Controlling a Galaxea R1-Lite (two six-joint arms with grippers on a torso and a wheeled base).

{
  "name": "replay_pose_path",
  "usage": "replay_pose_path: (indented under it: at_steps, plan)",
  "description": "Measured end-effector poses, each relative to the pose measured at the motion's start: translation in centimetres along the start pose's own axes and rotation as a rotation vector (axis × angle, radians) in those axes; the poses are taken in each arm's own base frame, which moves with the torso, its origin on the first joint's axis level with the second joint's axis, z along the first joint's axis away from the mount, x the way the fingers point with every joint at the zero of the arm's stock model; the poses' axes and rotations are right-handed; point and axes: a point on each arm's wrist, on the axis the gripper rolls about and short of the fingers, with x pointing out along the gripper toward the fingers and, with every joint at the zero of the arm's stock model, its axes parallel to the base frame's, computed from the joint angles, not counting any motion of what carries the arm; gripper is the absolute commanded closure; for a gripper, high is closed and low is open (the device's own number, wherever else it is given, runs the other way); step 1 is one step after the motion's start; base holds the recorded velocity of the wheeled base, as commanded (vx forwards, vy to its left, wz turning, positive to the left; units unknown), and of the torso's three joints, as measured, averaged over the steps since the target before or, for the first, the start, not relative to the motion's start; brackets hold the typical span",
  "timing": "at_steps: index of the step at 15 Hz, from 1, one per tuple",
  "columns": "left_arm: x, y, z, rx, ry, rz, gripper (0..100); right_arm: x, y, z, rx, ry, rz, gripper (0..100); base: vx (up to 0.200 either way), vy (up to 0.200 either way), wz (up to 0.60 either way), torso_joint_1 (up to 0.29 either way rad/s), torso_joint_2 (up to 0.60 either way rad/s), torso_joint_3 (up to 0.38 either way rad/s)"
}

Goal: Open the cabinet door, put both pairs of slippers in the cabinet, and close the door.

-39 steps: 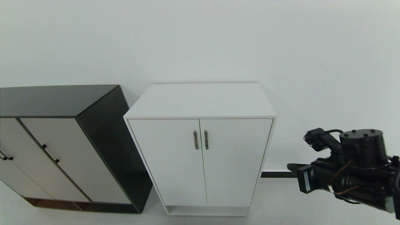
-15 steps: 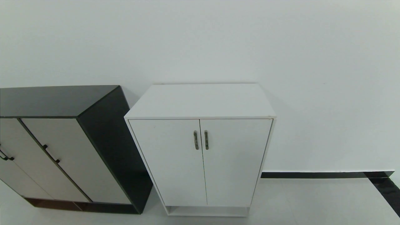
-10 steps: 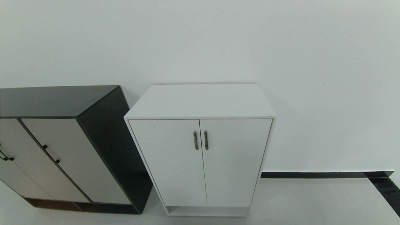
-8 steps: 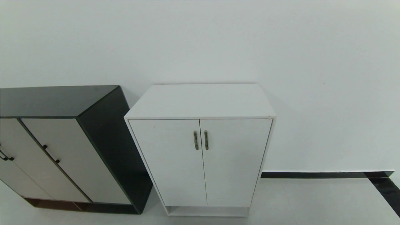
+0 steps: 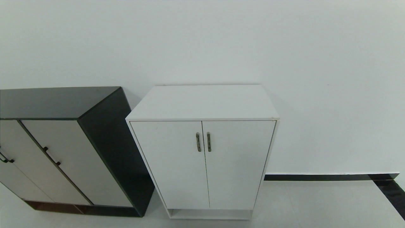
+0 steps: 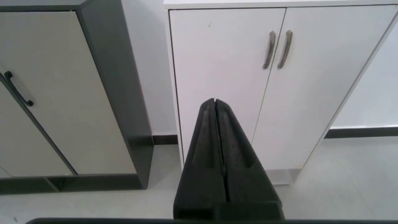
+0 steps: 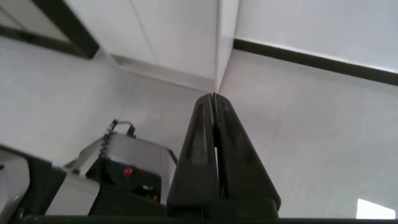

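left gripper (image 6: 214, 107) pinched fully closed, empty, pointed at the white cabinet (image 6: 224, 56) from low in front. right gripper (image 7: 214, 99) also closed on nothing, over the floor (image 7: 323, 124) near the cabinet's corner. since 2.6 s earlier it had pulled back from the head view's right side. both doors (image 5: 177, 164) sat shut, 2 handles (image 5: 198, 142) side by side. closing step looked done, task likely finished.
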Motion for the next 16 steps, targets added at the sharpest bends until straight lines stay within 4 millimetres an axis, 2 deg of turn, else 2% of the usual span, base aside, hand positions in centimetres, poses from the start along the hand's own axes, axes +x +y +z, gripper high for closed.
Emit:
replay_pose_path:
  at_steps: [7,16]
  plan:
    - [0.0,0.0,0.0,0.0,0.0,0.0,100,-2.0,0.1,-0.9,0.049,-0.273,-0.161,100,0.0,0.0,0.0,0.0,0.0,0.0]
    - [0.0,0.0,0.0,0.0,0.0,0.001,100,-2.8,0.5,-1.6,0.057,-0.417,-0.255,100,0.0,0.0,0.0,0.0,0.0,0.0]
